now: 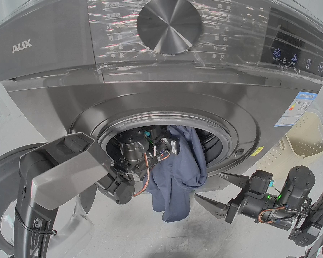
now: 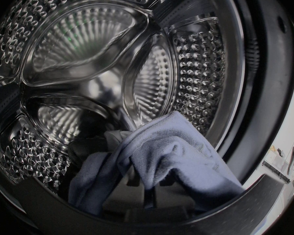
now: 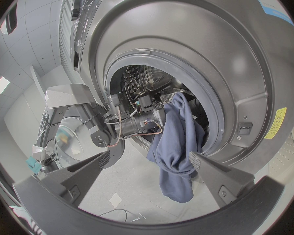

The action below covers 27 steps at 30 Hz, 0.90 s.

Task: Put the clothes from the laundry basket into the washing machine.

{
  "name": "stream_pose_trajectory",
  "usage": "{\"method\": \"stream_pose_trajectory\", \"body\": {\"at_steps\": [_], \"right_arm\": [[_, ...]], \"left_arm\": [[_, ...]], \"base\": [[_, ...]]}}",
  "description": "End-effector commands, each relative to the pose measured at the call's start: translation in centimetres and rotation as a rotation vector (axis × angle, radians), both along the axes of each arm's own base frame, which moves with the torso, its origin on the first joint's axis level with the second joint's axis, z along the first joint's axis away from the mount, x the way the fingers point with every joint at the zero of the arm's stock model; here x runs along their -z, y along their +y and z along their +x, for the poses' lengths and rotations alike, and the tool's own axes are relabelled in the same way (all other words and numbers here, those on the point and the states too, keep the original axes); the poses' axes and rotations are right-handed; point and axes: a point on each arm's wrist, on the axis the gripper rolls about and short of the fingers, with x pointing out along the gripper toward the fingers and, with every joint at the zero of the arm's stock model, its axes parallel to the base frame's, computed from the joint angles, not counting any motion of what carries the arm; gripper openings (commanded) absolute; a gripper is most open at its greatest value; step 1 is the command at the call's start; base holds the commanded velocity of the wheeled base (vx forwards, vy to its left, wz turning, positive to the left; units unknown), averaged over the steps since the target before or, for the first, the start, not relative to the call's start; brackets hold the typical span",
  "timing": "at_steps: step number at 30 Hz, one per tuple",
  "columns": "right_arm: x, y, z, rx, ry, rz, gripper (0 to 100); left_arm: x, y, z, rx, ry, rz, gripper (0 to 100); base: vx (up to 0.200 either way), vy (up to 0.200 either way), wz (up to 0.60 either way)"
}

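A dark blue garment hangs over the lower rim of the washing machine opening, its top inside the drum and its tail dangling toward the floor. My left arm reaches through the opening. In the left wrist view my left gripper is shut on the garment, with the cloth bunched over its fingers. My right gripper stands open and holds nothing. It is outside the machine, low and to the right of the hanging garment, pointing at it. Something small, dark and pale lies in the drum behind the cloth.
The round door is swung open at the lower left, behind my left arm. A cream laundry basket stands on the floor to the right of the machine. Bare grey floor lies below the opening.
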Motion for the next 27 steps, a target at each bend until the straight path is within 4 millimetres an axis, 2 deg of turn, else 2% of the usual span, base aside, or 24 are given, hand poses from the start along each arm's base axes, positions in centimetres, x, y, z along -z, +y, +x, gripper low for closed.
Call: {"method": "stream_pose_trajectory", "body": {"at_steps": [1,4,11,18,19,24,27], "right_arm": [[0.4,0.2,0.2,-0.002,0.010,-0.009,100],[0.4,0.2,0.2,-0.002,0.010,-0.009,100],[0.4,0.2,0.2,-0.002,0.009,-0.008,100],[0.3,0.2,0.2,-0.002,0.008,-0.007,100],[0.4,0.2,0.2,-0.002,0.008,-0.007,100],[0.3,0.2,0.2,-0.002,0.006,-0.007,100],[0.3,0.2,0.2,-0.002,0.006,-0.007,100]], "left_arm": [[-0.6,0.2,2.8,-0.068,-0.014,-0.018,0],[-1.5,0.2,4.5,-0.110,-0.036,-0.038,0],[-3.6,0.4,6.4,-0.156,-0.044,-0.052,0],[-3.0,0.3,6.5,-0.163,-0.029,-0.050,0],[-3.0,0.2,6.5,-0.163,-0.028,-0.051,100],[-2.7,0.1,5.9,-0.157,0.008,-0.055,100],[-3.2,0.3,4.0,-0.123,0.089,-0.030,100]], "base": [[0.000,0.000,0.00],[0.000,0.000,0.00],[0.000,0.000,0.00],[0.000,0.000,0.00],[0.000,0.000,0.00],[0.000,0.000,0.00],[0.000,0.000,0.00]]}}
